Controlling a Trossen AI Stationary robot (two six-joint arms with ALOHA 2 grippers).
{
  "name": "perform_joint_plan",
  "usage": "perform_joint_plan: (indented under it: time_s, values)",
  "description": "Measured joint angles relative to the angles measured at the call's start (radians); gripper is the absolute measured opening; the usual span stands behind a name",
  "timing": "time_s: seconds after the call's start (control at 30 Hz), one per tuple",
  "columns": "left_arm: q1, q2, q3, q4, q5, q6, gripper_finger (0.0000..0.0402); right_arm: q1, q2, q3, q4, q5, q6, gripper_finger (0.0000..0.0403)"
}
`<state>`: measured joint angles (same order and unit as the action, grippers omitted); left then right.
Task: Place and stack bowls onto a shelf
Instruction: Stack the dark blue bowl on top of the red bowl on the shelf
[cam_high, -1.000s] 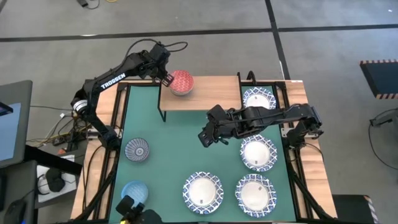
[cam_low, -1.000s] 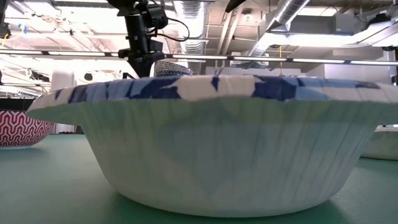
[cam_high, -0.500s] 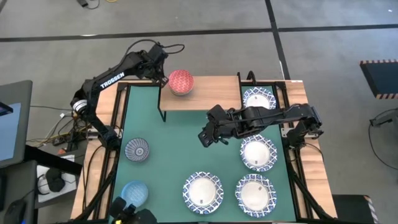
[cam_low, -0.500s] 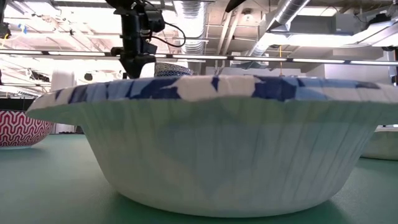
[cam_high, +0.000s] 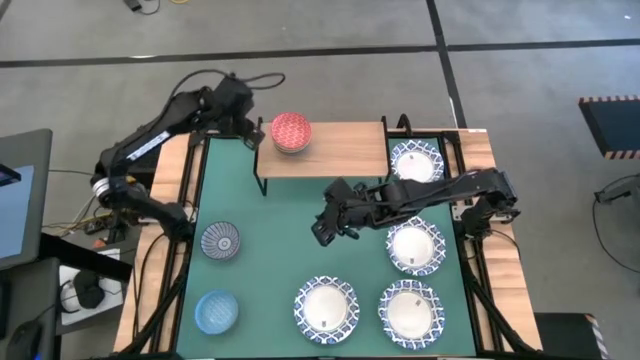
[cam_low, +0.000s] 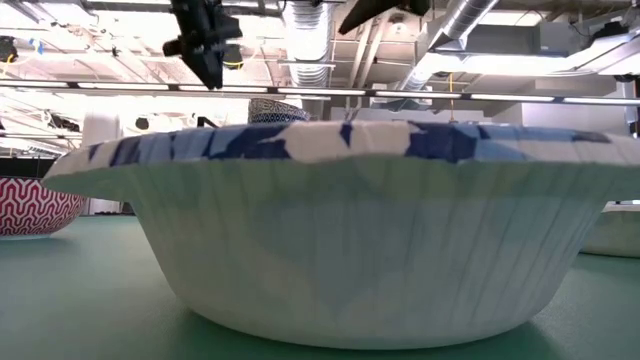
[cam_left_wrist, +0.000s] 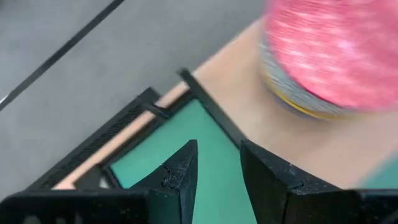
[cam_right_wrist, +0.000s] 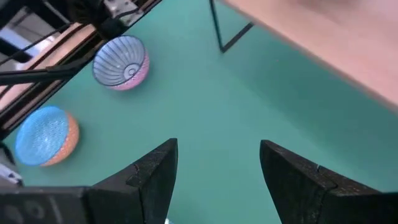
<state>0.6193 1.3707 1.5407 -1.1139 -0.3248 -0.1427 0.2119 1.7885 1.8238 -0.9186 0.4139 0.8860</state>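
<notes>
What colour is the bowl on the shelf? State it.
Red bowl, white-patterned, on the shelf; the high view shows it best.

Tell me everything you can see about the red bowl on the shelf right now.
The red bowl is small and round, with a fine white pattern across its red surface. It sits upright at the left end of the light-wood shelf. In the left wrist view a greyish band and a yellow edge show beneath it, so it seems stacked on another bowl. The left claw is open just beside it, not touching. Nothing is inside it.
</notes>
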Motion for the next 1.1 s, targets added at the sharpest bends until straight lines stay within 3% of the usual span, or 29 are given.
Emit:
perform_joint_plan:
  time_s: [0.37,0.47,0.63,0.87,1.1]
  values:
    - [-0.35,-0.265,-0.392,0.103,-0.017,-0.347,0.0107,-0.017,0.0,-0.155,0.35,-0.105,0.023,0.0254]
    - [-0.436,-0.327,-0.461,0.108,-0.005,-0.461,0.0107,-0.038,0.0,-0.196,0.427,-0.158,0.022,0.0254]
    - [-0.616,-0.388,-0.532,0.108,0.014,-0.624,0.0107,-0.039,0.0,-0.25,0.51,-0.157,0.015,0.0254]
    - [-0.849,-0.395,-0.574,0.087,0.05,-0.758,0.0107,-0.034,0.184,-0.233,0.705,-0.225,0.038,0.0254]
    - [-0.935,-0.395,-0.574,0.0,0.061,-0.859,0.0107,-0.04,0.411,-0.054,0.752,-0.254,0.058,0.0254]
